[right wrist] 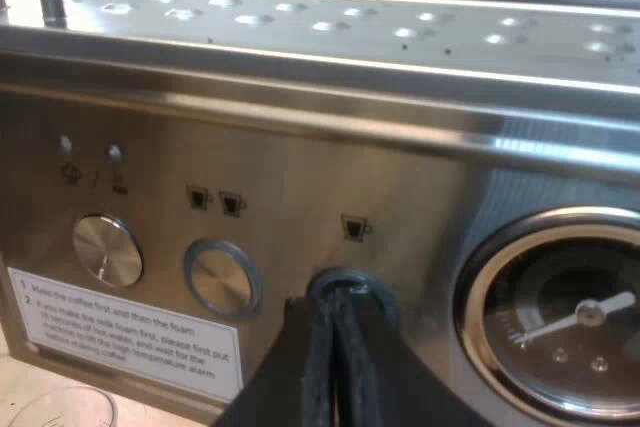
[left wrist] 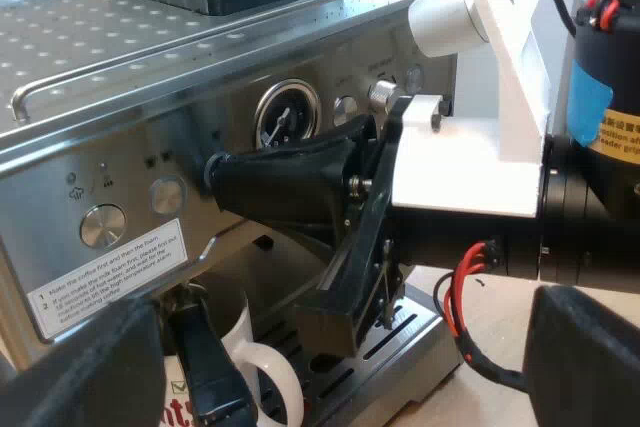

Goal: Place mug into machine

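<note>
Since the white mug [left wrist: 262, 379] already stands on the drip tray [left wrist: 405, 342] under the front of the espresso machine [left wrist: 120, 77], the placing itself looks done. Whether the mug sits squarely beneath the spout cannot be told. The left hand [left wrist: 335, 347] hangs off the machine's front, fingers wide apart, gripping nothing. The right hand [right wrist: 340, 299] has its fingers pressed together, empty, with the tips at a round button [right wrist: 322, 283] on the panel. Little seems left beyond confirming the mug's seat.

I see the white mug [left wrist: 262, 359] standing upright under the steel machine's [left wrist: 150, 77] front, its handle turned outward from the machine.
</note>
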